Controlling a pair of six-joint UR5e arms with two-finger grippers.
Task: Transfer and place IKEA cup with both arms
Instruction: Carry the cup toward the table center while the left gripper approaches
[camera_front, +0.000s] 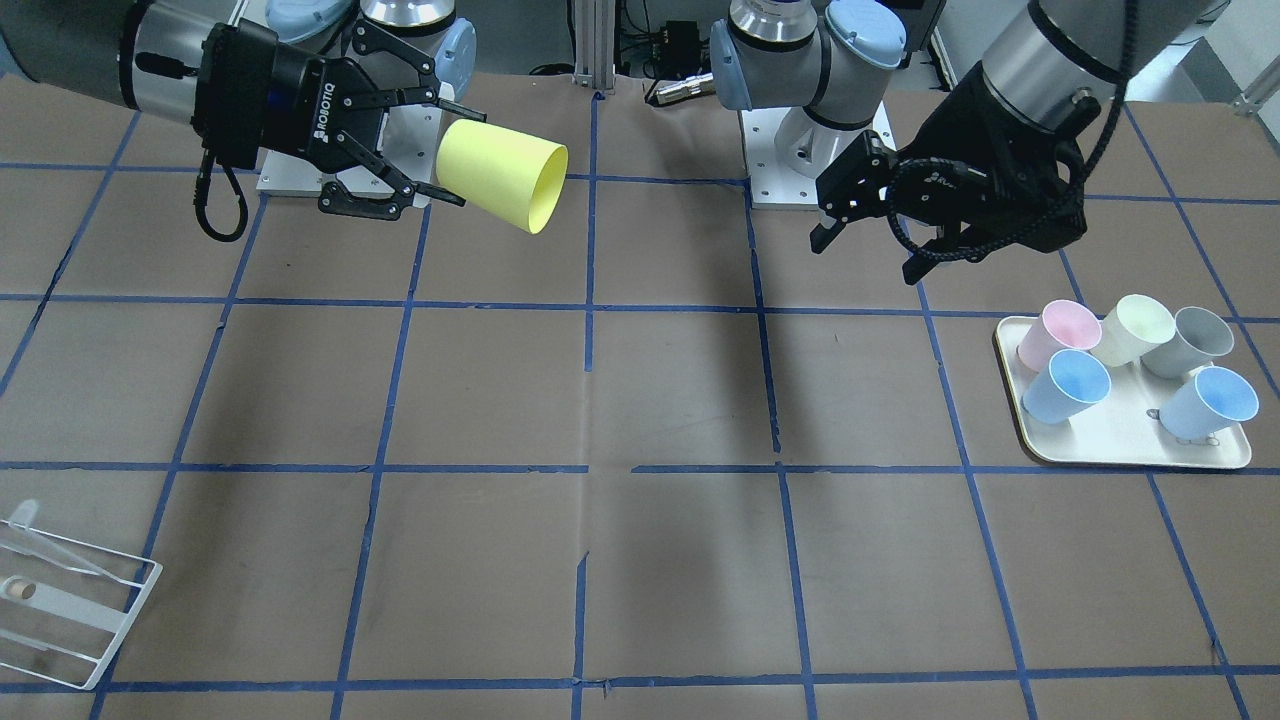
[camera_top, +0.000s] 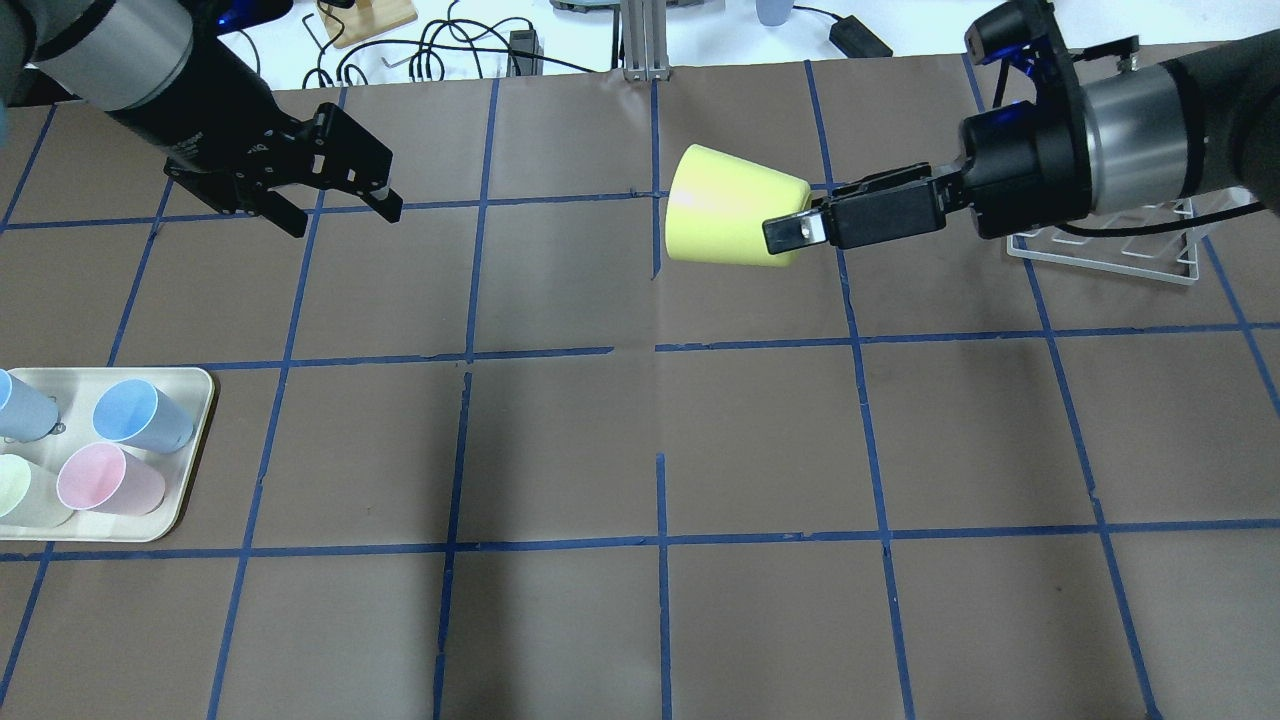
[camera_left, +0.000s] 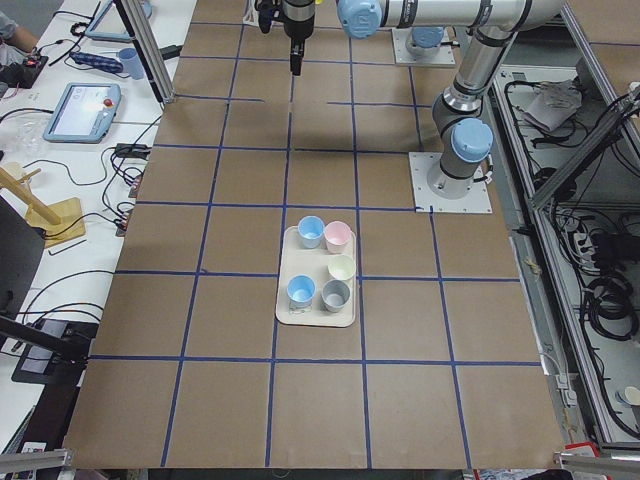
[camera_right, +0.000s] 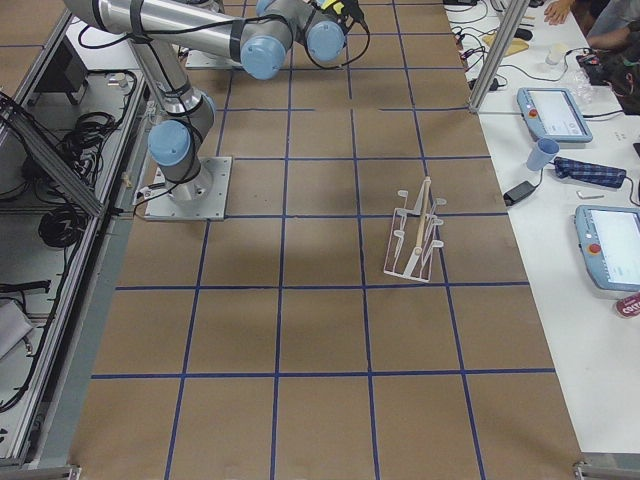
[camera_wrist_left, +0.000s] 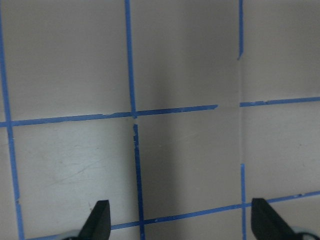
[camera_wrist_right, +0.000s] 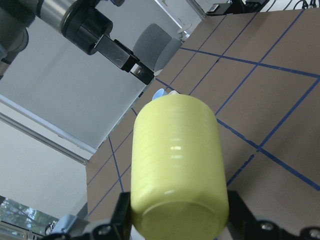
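The bright yellow IKEA cup (camera_top: 725, 205) lies on its side in the air over the far middle of the table, its open mouth towards my left arm. My right gripper (camera_top: 800, 215) is shut on the cup's base end. It shows the same way in the front view, gripper (camera_front: 452, 152) and cup (camera_front: 505, 172). The right wrist view shows the cup (camera_wrist_right: 175, 160) between the fingers. My left gripper (camera_top: 335, 195) is open and empty, hanging above the table well to the left of the cup; it also shows in the front view (camera_front: 865, 235). Its fingertips (camera_wrist_left: 100, 220) frame bare table.
A cream tray (camera_top: 195, 400) at the left front holds several upright cups: light blue (camera_front: 1070, 385), pink (camera_front: 1050, 330), pale cream-yellow (camera_front: 1135, 328) and grey (camera_front: 1195, 340). A clear wire rack (camera_top: 1100, 255) stands at the far right, below my right wrist. Blue tape lines grid the brown table.
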